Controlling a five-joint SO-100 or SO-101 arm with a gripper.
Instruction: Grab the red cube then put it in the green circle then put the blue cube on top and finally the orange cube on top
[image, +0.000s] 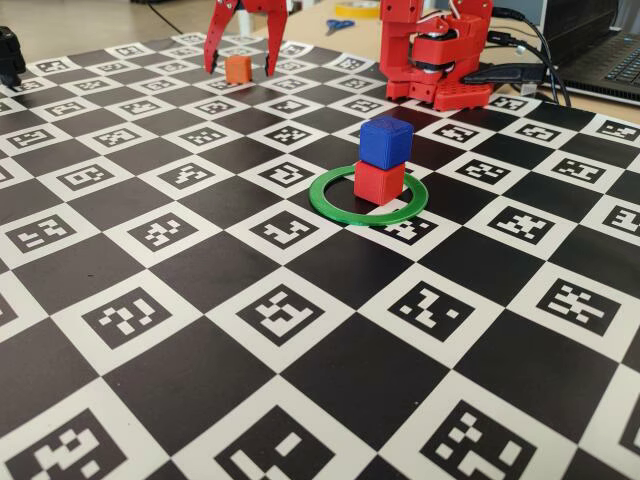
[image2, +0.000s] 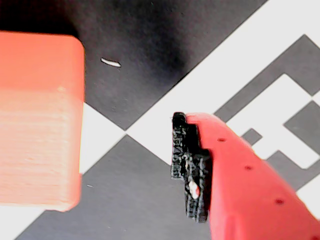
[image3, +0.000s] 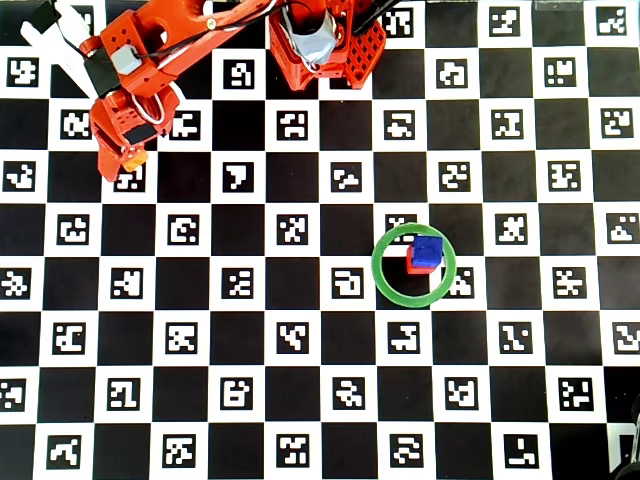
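Underneath, a checkerboard mat (image: 200, 340) of black-and-white markers covers the table.

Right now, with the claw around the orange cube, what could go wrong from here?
1. The claw is open and straddles the orange cube. In the wrist view the cube sits well off from the one visible finger, so closing may shove or twist it rather than pinch it squarely.
2. The blue cube sits slightly skewed on the red cube inside the green circle. A third cube set down off-centre could topple the stack.
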